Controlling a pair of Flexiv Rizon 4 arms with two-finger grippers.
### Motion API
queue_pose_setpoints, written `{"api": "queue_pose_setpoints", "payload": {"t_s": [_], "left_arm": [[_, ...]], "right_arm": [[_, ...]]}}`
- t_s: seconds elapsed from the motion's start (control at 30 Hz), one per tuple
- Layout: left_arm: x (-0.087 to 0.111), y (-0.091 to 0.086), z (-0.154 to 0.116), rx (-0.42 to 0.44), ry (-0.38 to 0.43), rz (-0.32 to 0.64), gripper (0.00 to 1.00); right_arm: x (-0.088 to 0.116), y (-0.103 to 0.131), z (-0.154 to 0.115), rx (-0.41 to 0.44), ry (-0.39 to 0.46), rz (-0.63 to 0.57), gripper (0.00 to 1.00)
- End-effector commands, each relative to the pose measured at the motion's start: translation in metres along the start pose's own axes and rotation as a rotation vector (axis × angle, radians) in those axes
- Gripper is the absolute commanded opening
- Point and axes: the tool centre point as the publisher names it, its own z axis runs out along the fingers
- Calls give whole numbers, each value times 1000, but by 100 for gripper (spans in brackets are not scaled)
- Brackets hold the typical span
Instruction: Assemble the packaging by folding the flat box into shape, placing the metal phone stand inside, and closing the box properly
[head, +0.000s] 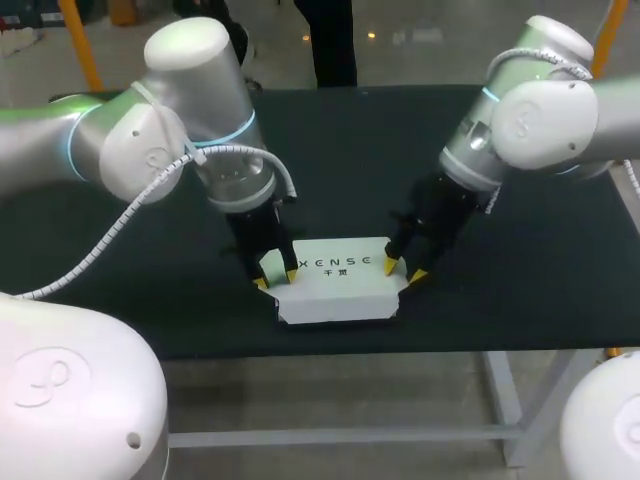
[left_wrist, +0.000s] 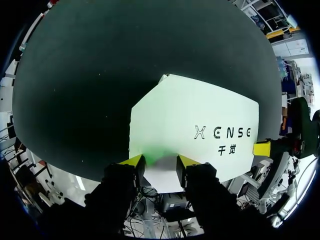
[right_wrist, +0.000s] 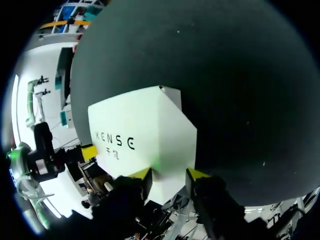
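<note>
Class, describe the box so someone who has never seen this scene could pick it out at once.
Find the black table, then its edge nearest the robot. There, between the left gripper and the right gripper, sits the box: the only white thing on the table, low, rectangular, with dark print on top.

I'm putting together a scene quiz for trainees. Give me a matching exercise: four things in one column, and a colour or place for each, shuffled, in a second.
Things:
1. box
2. table
3. left tool
4. right tool

Colour or place:
a. dark, under everything
b. at the box's right end
c. white, with print on top
d. at the box's left end

Pairs: 1-c; 2-a; 3-d; 4-b
</note>
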Motion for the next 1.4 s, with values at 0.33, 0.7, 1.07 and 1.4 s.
{"api": "queue_pose_setpoints", "payload": {"t_s": [0.33, 0.7, 1.07, 1.4], "left_arm": [[5, -2, 2, 0, -14, 12, 44], [6, -3, 3, 6, -13, 4, 43], [6, -3, 3, 6, -13, 4, 49], [6, -3, 3, 6, -13, 4, 38]], "right_arm": [[1, -7, 4, -136, -18, -76, 49], [0, -4, 3, -158, 7, -87, 49], [0, -4, 3, -158, 7, -87, 53], [0, -4, 3, -158, 7, -87, 45]]}}
